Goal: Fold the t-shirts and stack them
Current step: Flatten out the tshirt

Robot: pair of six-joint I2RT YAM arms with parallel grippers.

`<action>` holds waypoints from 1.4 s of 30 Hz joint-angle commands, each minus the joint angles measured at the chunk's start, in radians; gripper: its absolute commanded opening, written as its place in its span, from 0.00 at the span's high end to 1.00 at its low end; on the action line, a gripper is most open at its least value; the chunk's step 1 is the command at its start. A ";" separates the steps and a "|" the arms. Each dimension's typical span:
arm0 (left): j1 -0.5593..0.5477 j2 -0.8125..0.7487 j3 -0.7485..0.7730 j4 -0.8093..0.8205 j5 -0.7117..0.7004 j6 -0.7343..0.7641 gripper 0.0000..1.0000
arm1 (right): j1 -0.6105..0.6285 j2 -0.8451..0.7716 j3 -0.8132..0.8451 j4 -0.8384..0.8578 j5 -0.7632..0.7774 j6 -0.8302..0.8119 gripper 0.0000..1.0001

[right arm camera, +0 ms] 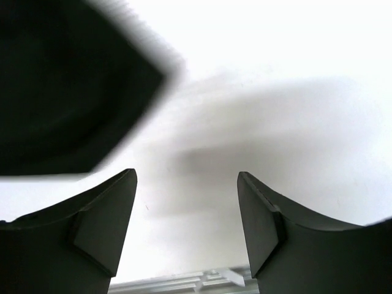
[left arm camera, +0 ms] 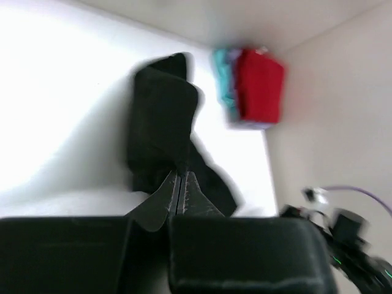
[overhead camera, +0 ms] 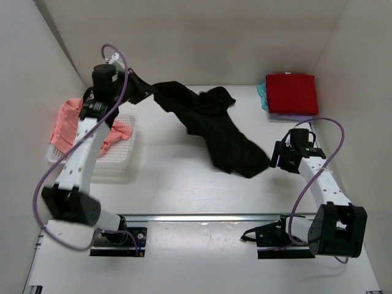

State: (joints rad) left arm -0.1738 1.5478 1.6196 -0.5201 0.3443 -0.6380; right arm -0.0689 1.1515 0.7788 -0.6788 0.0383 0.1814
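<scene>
The large black t-shirt (overhead camera: 211, 125) lies crumpled across the middle of the table. My left gripper (overhead camera: 146, 92) is raised at the back left and shut on the shirt's left end; in the left wrist view the gripper (left arm camera: 182, 179) pinches the black t-shirt (left arm camera: 162, 116). My right gripper (overhead camera: 277, 158) is open and empty just right of the shirt's near end; the right wrist view shows the gripper (right arm camera: 187, 202) over bare table with the black t-shirt (right arm camera: 61, 79) at upper left. A folded red t-shirt (overhead camera: 292, 93) tops a stack with the teal t-shirt (overhead camera: 262, 93) and a lilac one.
A white mesh basket (overhead camera: 119, 160) stands at the left with the salmon-pink t-shirt (overhead camera: 66, 122) draped in it. White walls close the left, back and right sides. A metal rail (overhead camera: 202, 217) runs along the near edge by the arm bases.
</scene>
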 commanded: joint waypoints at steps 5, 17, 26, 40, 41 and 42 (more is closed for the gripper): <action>-0.058 -0.173 -0.368 0.071 0.082 -0.131 1.00 | 0.026 0.160 0.026 0.218 -0.094 0.062 0.35; -0.020 -0.236 -0.385 0.017 0.104 -0.088 1.00 | 0.300 0.465 0.167 0.432 -0.215 0.125 0.32; 0.022 -0.275 -0.400 0.020 0.128 -0.103 1.00 | 0.386 0.669 0.310 0.375 -0.261 0.086 0.46; 0.092 -0.354 -0.196 -0.080 -0.040 -0.009 1.00 | 0.181 0.378 0.516 0.179 -0.043 -0.023 0.99; 0.103 -0.370 -0.178 -0.083 -0.060 -0.002 1.00 | 0.147 0.355 0.552 0.171 -0.002 -0.039 0.99; 0.109 -0.385 -0.169 -0.086 -0.070 0.009 1.00 | 0.126 0.338 0.572 0.160 0.015 -0.051 1.00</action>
State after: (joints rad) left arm -0.0864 1.2678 1.3685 -0.5827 0.3645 -0.6827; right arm 0.1272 1.6123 1.2430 -0.4973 -0.0826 0.1936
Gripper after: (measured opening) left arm 0.026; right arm 0.007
